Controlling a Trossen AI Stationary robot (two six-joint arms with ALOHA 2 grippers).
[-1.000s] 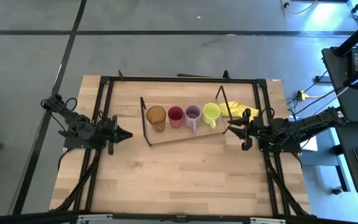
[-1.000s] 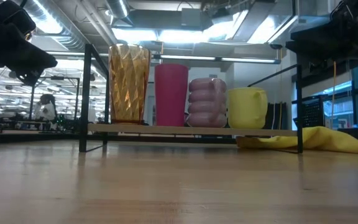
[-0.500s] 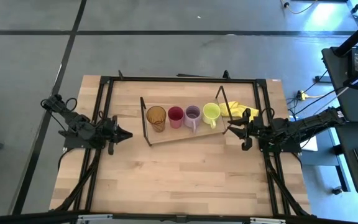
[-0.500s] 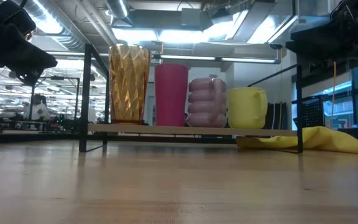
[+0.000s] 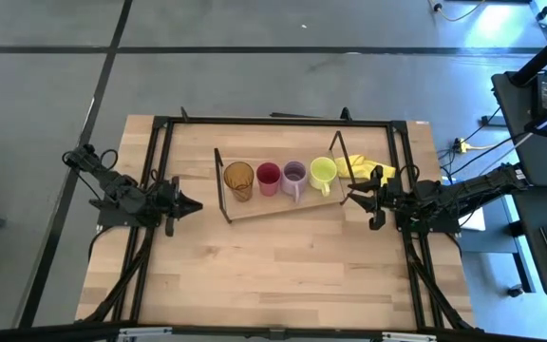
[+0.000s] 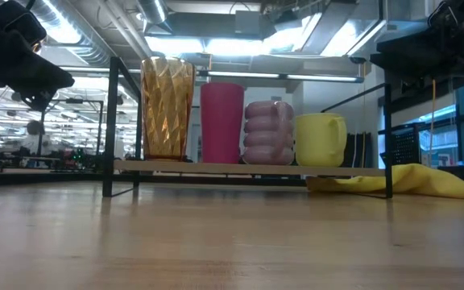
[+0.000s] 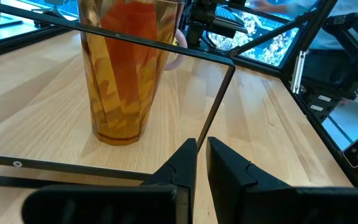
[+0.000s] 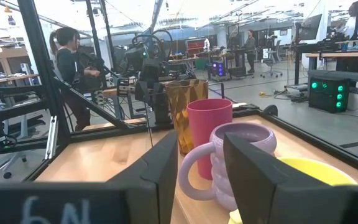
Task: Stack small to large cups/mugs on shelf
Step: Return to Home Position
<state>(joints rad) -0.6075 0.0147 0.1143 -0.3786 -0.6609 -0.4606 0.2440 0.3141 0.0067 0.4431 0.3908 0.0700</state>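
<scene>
Evidently the work is all but done. The left tool [image 5: 190,203] hangs over the surface [image 5: 273,275] just outside the left end of the shelf [image 5: 283,205]. Its fingers are drawn together to a thin slit and hold nothing. The right tool [image 5: 354,198] hangs just outside the shelf's right end with its fingers partly open, also empty. Neither touches a vessel.

Between them, all four vessels stand upright in one row on the shelf board, close side by side and not nested. From the left arm's end these are the amber tumbler [image 5: 238,178], the red cup [image 5: 268,175], the pale purple mug [image 5: 294,174] and the yellow-green mug [image 5: 323,172]. The low view shows their heights stepping down in that order, so the row runs small to large from the right arm's end. Nothing of the set is left on the bare surface. By my reading, only drawing both arms back to rest remains.

A yellow cloth [image 5: 364,167] lies crumpled just beyond the shelf's right end.

As for writing, none of the vessels shows a brand or label. The only marks are pale characters on the right tool's body in its wrist view, perhaps "6N", too faint to be sure.
</scene>
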